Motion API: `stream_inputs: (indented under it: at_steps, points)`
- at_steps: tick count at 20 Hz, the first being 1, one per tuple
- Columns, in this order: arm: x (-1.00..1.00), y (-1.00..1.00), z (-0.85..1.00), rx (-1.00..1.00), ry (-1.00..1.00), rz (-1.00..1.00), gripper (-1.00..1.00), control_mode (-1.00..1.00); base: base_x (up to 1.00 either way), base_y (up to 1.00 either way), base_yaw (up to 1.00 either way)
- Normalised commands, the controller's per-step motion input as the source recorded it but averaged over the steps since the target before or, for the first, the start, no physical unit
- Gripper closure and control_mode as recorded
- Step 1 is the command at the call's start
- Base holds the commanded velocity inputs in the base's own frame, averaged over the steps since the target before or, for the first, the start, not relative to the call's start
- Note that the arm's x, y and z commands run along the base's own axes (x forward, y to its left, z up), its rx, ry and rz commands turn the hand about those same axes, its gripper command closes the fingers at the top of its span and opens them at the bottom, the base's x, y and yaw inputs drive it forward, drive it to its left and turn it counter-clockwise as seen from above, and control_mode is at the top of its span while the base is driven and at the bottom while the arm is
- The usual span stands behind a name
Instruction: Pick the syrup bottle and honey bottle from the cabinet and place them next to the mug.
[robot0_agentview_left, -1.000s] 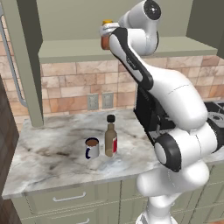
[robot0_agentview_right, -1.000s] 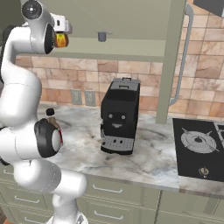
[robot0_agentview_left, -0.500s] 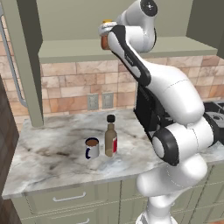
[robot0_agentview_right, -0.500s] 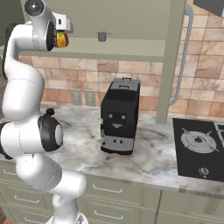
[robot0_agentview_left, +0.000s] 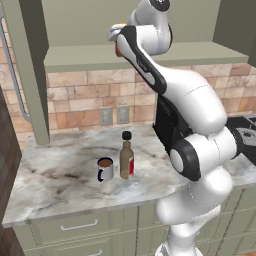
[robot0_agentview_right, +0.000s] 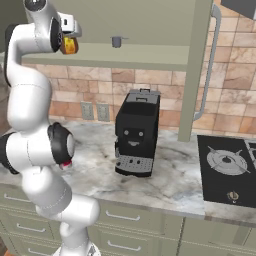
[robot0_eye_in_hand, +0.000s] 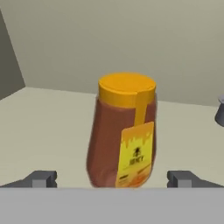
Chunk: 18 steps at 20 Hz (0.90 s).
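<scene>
We hold our tool (robot0_eye_in_hand: 111, 179) wide open around the honey bottle (robot0_eye_in_hand: 122, 131) on the cabinet (robot0_agentview_left: 150, 55) shelf, judging its squat, smooth body best gripped mid-height.

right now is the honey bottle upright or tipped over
Upright: the honey bottle stands on the cabinet shelf, orange cap on top, between the open jaws.

black coffee machine (robot0_agentview_right: 135, 132) on marble counter (robot0_agentview_right: 172, 175) | stove (robot0_agentview_right: 227, 169) right | grey cup (robot0_agentview_right: 117, 41) above
</scene>
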Motion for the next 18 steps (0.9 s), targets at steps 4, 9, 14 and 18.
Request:
stream_inputs:
  at_steps: [4,9,14,18]
  points:
    - [0.41,0.00,-0.08,0.00,-0.03,0.00,-1.00,-1.00,0.00,0.00,0.00]
    - [0.41,0.00,-0.02,0.00,0.00,0.00,-1.00,-1.00,0.00,0.00,0.00]
    - [0.34,0.00,0.00,0.00,0.00,0.00,-1.00,-1.00,0.00,0.00,0.00]
    - [0.10,0.02,0.00,0.00,0.00,0.00,-1.00,-1.00,0.00,0.00,0.00]
